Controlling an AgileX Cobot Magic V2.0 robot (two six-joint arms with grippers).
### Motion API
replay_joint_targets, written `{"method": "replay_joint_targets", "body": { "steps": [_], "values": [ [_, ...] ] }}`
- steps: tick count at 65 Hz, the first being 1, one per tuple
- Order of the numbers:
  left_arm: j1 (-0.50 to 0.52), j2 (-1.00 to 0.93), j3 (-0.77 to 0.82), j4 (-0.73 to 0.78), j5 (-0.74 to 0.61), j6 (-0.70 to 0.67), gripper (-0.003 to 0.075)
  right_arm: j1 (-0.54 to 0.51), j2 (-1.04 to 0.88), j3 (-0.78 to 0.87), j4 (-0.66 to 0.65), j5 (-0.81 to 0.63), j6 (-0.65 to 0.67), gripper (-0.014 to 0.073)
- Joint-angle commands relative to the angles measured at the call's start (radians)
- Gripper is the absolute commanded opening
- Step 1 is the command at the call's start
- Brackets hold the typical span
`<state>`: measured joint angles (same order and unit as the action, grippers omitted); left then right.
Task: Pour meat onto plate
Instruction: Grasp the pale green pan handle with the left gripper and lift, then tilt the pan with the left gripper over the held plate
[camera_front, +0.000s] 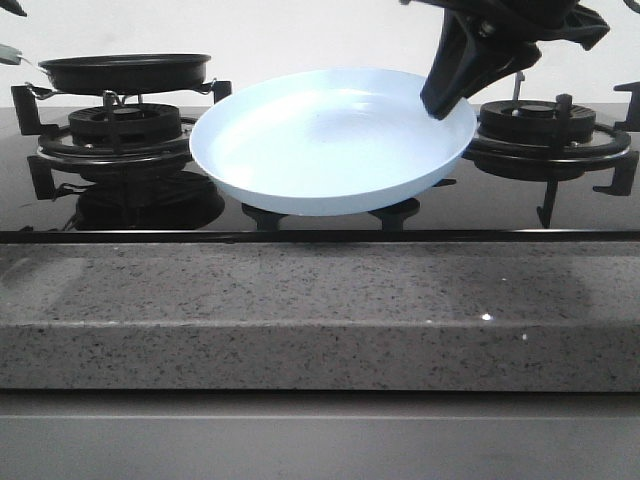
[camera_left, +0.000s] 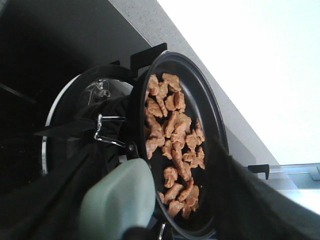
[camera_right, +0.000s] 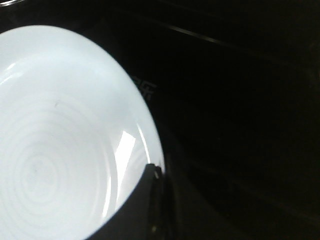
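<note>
**op:** So, the right gripper (camera_front: 440, 103) is clamped on the rim of the plate (camera_front: 330, 140), holding it tilted just right of the frying pan (camera_front: 125, 70). Plate's stiff, glossy and probably slick, so an edge pinch could slip.

**reply:** Where's the meat (camera_left: 172, 142)?

**op:** Loose in that pan, small light chunks that'll slide in a rush. I'd say grab the pale green handle (camera_left: 117, 202). The left gripper's around it, but it's not closed yet.
</note>
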<state>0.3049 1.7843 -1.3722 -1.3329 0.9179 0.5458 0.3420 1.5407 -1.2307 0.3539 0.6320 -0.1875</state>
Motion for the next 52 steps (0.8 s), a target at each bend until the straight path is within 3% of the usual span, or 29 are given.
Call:
{"method": "replay_joint_targets", "body": {
  "steps": [1, 34, 42, 52],
  "values": [
    [0.005, -0.046, -0.037, -0.068, 0.005, 0.003, 0.0417, -0.001, -0.036, -0.027, 0.02, -0.056, -0.006, -0.0069],
    [-0.023, 0.002, -0.039, -0.061, 0.033, 0.005, 0.0415, -0.001, -0.036, -0.027, 0.02, -0.056, -0.006, -0.0069],
    [-0.023, 0.002, -0.039, -0.061, 0.033, 0.007, 0.0347, -0.001, -0.036, -0.027, 0.02, -0.056, -0.006, -0.0069],
    [-0.023, 0.002, -0.039, -0.061, 0.042, 0.007, 0.0177, -0.001, -0.036, -0.027, 0.02, -0.056, -0.006, -0.0069]
  ]
}}
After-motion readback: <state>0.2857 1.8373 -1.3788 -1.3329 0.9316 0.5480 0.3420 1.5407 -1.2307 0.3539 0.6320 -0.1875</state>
